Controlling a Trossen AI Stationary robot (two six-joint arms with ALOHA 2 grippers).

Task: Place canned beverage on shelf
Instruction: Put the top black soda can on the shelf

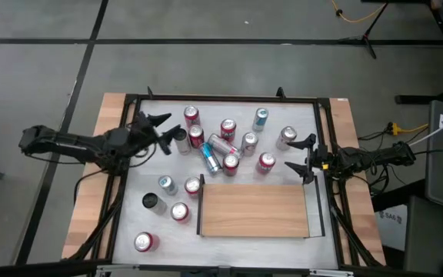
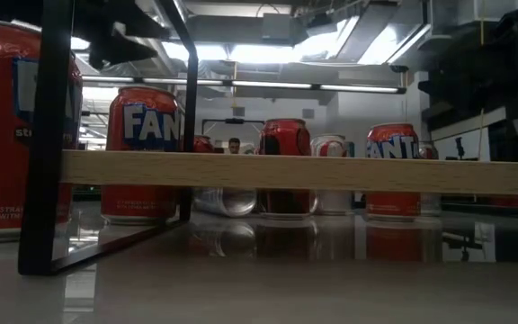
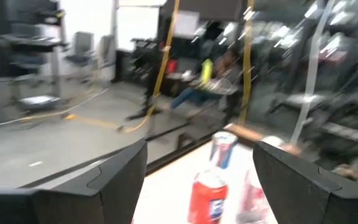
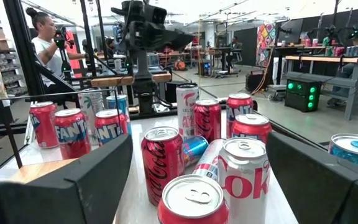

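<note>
White tabletop (image 1: pixel 229 246), cans scattered, shelf (image 1: pixel 254 209) bare. Step, by my reading: picking first can; none held. Left gripper (image 1: pixel 162 131) jaws spread, empty, dark can (image 1: pixel 180 134) just ahead of tips. Right gripper (image 1: pixel 302 158) jaws spread, empty, red can (image 1: pixel 266 161) ahead, shelf beside jaws. Next: choose can, centre jaws, close. Left wrist view blurred; can labels unclear.

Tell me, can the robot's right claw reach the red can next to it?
Probably yes. The right claw is open beside the table's edge, and the upright red soda can stands a little way in front of it on the white table, with nothing between them.
</note>
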